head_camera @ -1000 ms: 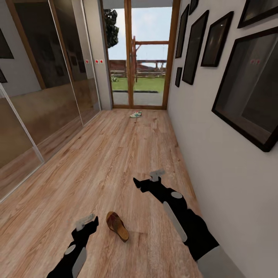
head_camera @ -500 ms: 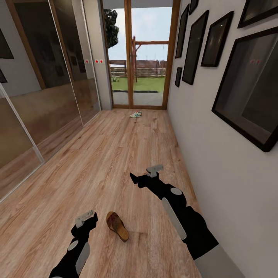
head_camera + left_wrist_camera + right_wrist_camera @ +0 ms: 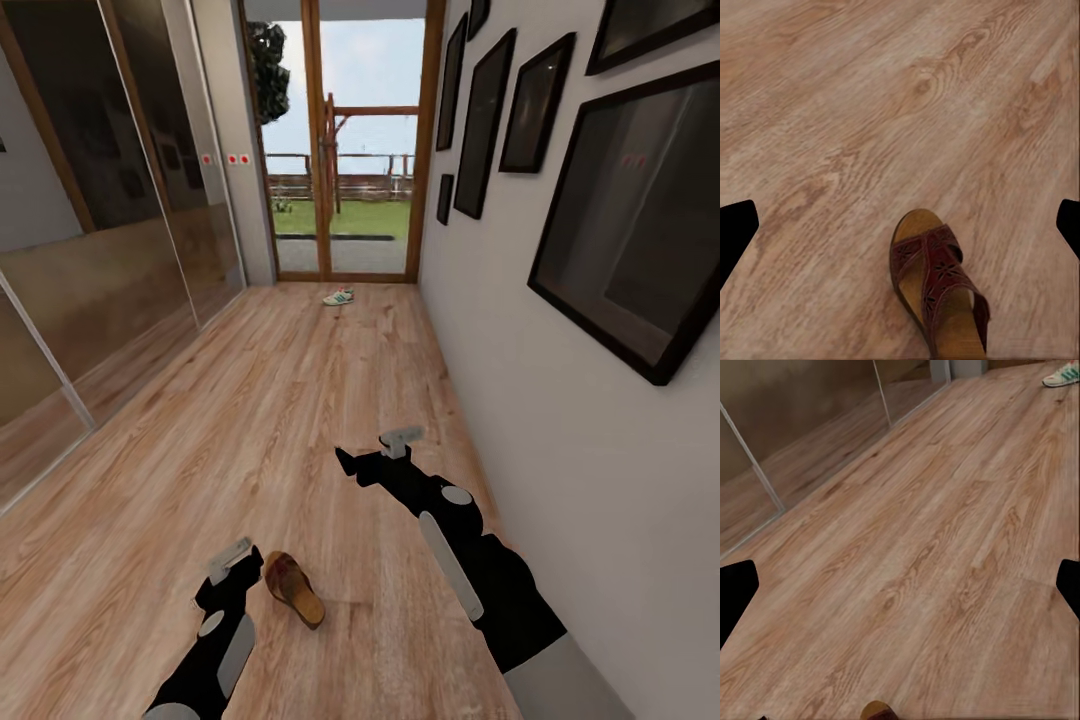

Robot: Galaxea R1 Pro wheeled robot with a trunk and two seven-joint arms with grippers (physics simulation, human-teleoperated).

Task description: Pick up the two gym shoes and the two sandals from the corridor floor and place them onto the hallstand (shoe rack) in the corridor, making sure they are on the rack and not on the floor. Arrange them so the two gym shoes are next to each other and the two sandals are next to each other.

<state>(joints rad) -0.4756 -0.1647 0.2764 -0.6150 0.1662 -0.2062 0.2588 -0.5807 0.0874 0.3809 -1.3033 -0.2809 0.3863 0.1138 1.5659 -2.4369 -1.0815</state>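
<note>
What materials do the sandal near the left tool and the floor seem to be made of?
The sandal: its strap looks like dark reddish-brown leather with a matte finish, judged by the cut-out pattern; the footbed and sole look tan, perhaps wood or cork, and the render leaves this open. The floor: warm brown wooden planks or laminate, judged by the grain, knots and plank seams, with a slight satin sheen.

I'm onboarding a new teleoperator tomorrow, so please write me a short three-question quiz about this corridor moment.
1. True or false: the sandal lies on the floor, held by neither gripper.
2. Which gripper is nearer the sandal? A) left gripper B) right gripper
3. Fill in: the sneaker lies at the corridor's far end, in front of the glass ____.

Key:
1. True; both grippers look open and empty.
2. A.
3. Door.
</note>
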